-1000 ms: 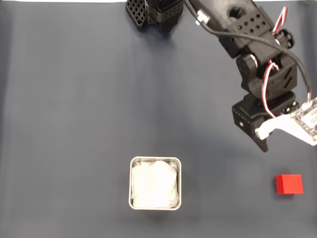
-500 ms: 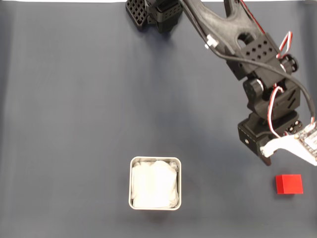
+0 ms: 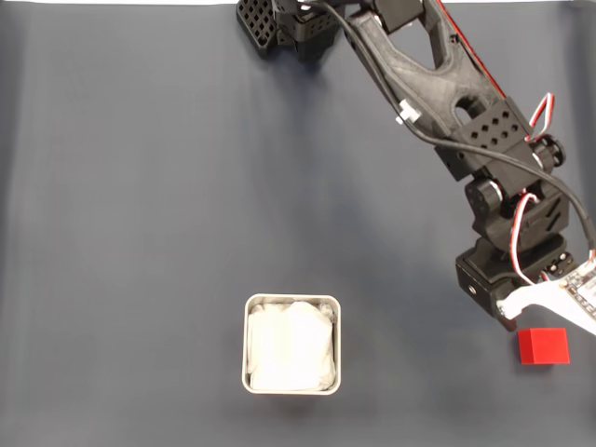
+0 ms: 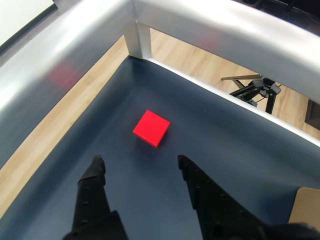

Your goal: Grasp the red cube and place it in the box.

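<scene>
The red cube (image 3: 543, 346) lies on the dark mat near the lower right edge of the fixed view. My gripper (image 3: 509, 321) hovers just up and left of it, close to its corner. In the wrist view the red cube (image 4: 151, 128) lies a short way beyond my gripper (image 4: 140, 161), whose black fingers (image 4: 95, 172) stand apart, open, with nothing between them. The box (image 3: 247, 358), a square tin lined with crumpled white paper, sits at the lower middle of the fixed view, well to the left of the cube.
The arm's base (image 3: 291, 28) stands at the top edge. A silvery metal rail (image 4: 135, 35) and a wooden floor (image 4: 60, 125) border the mat just beyond the cube. The dark mat (image 3: 140, 205) spreads wide to the left.
The arm has stretched down and slightly right in the fixed view, bringing the gripper closer to the red cube. Cube and box have stayed put.
</scene>
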Controlling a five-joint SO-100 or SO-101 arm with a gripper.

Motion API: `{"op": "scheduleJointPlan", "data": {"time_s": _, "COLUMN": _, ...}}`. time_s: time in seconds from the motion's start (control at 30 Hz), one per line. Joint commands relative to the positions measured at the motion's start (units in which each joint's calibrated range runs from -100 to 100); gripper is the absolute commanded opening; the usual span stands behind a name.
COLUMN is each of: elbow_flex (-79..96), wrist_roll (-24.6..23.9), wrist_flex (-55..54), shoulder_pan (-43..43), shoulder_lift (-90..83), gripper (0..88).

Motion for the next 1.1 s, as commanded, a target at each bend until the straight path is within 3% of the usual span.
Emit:
{"op": "scheduleJointPlan", "data": {"time_s": 0.0, "elbow_flex": -4.71, "wrist_roll": -0.15, "wrist_flex": -1.07, "shoulder_pan": -0.57, "shoulder_lift": 0.75, "gripper": 34.7}}
{"op": "scheduleJointPlan", "data": {"time_s": 1.07, "elbow_flex": -24.42, "wrist_roll": -0.59, "wrist_flex": -1.07, "shoulder_pan": -1.21, "shoulder_lift": 18.08, "gripper": 35.8}}
